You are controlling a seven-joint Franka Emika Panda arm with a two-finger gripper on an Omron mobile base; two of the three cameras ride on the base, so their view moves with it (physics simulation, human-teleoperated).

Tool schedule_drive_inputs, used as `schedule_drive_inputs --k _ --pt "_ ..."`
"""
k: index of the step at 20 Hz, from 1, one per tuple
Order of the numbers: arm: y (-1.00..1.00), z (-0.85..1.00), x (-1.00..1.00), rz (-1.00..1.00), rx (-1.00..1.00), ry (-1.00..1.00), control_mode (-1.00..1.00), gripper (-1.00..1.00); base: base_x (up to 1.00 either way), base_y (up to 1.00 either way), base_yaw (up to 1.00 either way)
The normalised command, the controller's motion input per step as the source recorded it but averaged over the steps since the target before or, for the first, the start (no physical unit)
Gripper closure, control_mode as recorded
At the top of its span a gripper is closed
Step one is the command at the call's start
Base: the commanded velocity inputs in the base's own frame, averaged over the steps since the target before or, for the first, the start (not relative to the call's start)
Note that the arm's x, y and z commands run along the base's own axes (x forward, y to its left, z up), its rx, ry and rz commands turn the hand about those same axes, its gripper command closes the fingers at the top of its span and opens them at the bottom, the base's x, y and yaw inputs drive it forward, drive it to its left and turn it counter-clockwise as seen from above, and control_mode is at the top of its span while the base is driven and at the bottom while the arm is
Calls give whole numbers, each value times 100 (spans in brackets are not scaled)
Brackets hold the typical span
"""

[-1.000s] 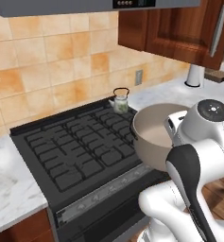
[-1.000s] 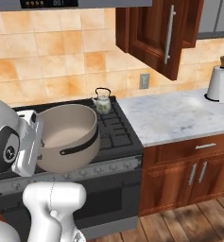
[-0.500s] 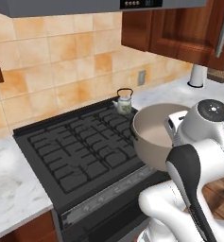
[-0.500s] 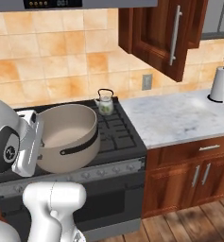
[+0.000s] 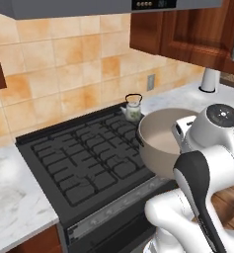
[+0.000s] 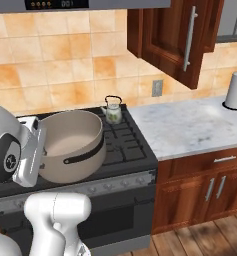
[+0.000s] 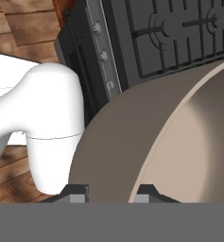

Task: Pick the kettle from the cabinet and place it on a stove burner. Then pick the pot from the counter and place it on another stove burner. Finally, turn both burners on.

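The hand (image 7: 111, 191) was closed down on the rim of the pot (image 6: 72, 145), one fingertip (image 7: 75, 193) outside the wall and the other inside, as the hand view showed. That grip let the pot hang level above the near right part of the black range (image 5: 84, 158), and whether its base touched the grates could not be told. Carrying it by the rim kept the mouth up and the base free to settle on a burner; the pot seemed to be on its way to one of the near grates.

The kettle (image 6: 113, 111) stood on the far right burner, beside the marble surface (image 6: 190, 125), so that spot was taken. The cabinet (image 6: 175, 35) door stood ajar above the surface.

The pot and the arm hid the grate beneath, so the exact burner under it was unclear. The knobs (image 7: 103, 56) were small and their settings could not be read. No flame could be made out.
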Motion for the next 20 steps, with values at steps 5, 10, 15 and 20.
schedule_drive_inputs --k 5,10,15,20 --pt "0 0 0 0 0 0 100 100 15 31 0" --pt "0 0 0 0 0 0 100 100 3 34 0" --pt "0 0 0 0 0 0 100 100 0 33 -1" --pt "0 0 0 0 0 0 100 100 6 32 -1"
